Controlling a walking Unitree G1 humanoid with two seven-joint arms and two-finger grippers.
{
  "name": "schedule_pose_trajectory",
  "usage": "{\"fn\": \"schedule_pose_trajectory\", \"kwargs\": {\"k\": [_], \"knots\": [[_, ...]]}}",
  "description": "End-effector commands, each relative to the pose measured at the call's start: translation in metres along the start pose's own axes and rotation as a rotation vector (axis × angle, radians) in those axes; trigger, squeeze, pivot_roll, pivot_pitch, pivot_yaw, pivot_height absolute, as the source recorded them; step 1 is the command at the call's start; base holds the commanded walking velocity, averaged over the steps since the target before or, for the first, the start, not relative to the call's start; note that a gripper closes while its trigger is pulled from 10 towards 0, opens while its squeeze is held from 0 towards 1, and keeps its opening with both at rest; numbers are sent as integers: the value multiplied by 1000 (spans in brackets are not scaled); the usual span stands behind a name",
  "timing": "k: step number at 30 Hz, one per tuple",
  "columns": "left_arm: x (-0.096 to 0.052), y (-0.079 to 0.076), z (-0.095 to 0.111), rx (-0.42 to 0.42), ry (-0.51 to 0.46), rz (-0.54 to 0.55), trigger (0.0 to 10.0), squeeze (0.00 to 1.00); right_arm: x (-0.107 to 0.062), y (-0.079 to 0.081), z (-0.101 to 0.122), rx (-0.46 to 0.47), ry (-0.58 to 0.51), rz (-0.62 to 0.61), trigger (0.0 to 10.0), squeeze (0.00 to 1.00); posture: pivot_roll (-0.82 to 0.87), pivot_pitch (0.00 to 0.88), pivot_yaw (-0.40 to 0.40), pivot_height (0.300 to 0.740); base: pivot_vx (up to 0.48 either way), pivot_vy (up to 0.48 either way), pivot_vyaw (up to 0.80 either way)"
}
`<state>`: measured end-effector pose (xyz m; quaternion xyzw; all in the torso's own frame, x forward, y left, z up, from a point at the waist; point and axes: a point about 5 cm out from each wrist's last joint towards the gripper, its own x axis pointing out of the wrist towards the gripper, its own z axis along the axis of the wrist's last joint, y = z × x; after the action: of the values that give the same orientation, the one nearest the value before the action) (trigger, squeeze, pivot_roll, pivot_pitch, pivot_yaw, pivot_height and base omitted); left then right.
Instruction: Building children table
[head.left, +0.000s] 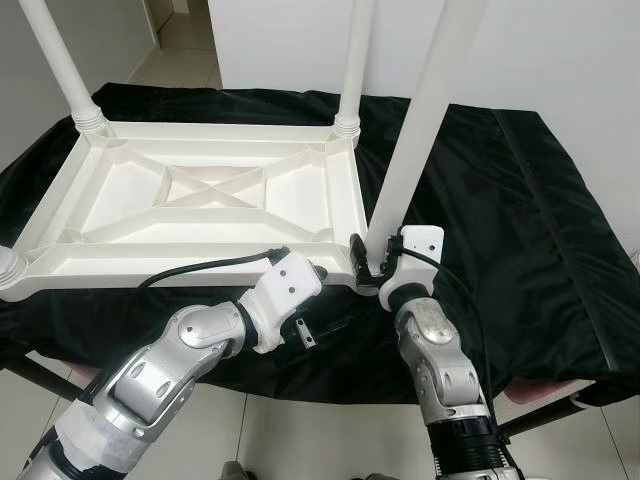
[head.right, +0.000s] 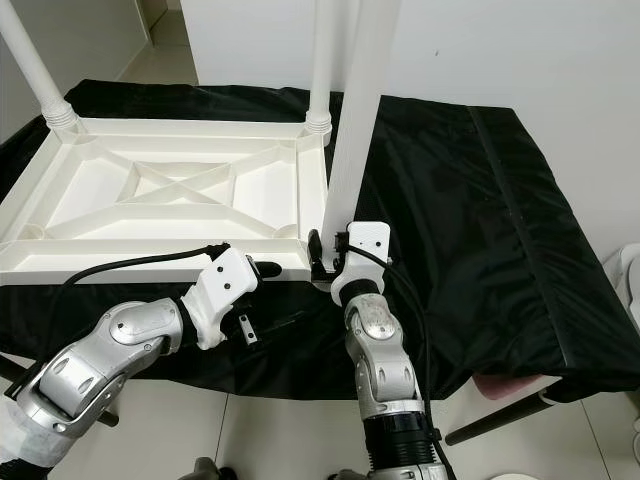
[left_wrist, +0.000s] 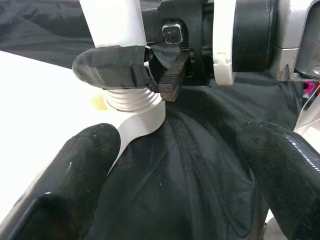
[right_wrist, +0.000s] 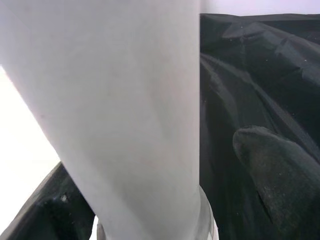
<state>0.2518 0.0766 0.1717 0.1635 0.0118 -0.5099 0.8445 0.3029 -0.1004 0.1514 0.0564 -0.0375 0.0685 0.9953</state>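
Note:
A white plastic children's table top (head.left: 210, 195) lies upside down on a black cloth (head.left: 500, 220). White legs stand in its far left corner (head.left: 62, 62) and far right corner (head.left: 355, 60). A fourth leg (head.left: 415, 130) rises tilted from the near right corner, its threaded base (left_wrist: 132, 100) at the socket. My right gripper (head.left: 372, 262) is open around this leg just above the base, with the leg (right_wrist: 125, 125) between its fingers (right_wrist: 280, 170). My left gripper (head.left: 312, 300) is open just left of that corner, its fingers (left_wrist: 65, 185) spread wide near the cloth.
The cloth-covered surface ends at a front edge under my arms, with tiled floor (head.left: 300, 440) below. A white wall (head.left: 560, 50) stands behind on the right. Another leg base (head.left: 8, 268) sits at the near left corner. A pink object (head.left: 540, 388) shows under the cloth's right edge.

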Motion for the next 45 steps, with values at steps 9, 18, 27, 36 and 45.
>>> {"fn": "schedule_pose_trajectory", "kwargs": {"k": [9,18,27,36,45], "knots": [[0,-5,1,4,-1,-123,10000,0,-2,-1,-1,1,-1,78,10000,0,-122,118,23,740,0,0,0],[1,-3,2,9,0,-125,10000,0,16,-24,8,-172,-4,432,10000,0,-124,125,30,740,0,0,0],[1,0,3,18,2,-117,10000,0,23,-38,-1,-228,68,567,3725,0,-110,115,22,740,0,0,0],[-1,-1,2,15,2,-107,10000,0,27,-60,-10,-233,137,593,0,0,-105,115,17,740,0,0,0],[-1,-2,2,14,1,-112,10000,0,22,-49,-18,-141,123,567,10000,0,-108,111,19,740,0,0,0]]}}
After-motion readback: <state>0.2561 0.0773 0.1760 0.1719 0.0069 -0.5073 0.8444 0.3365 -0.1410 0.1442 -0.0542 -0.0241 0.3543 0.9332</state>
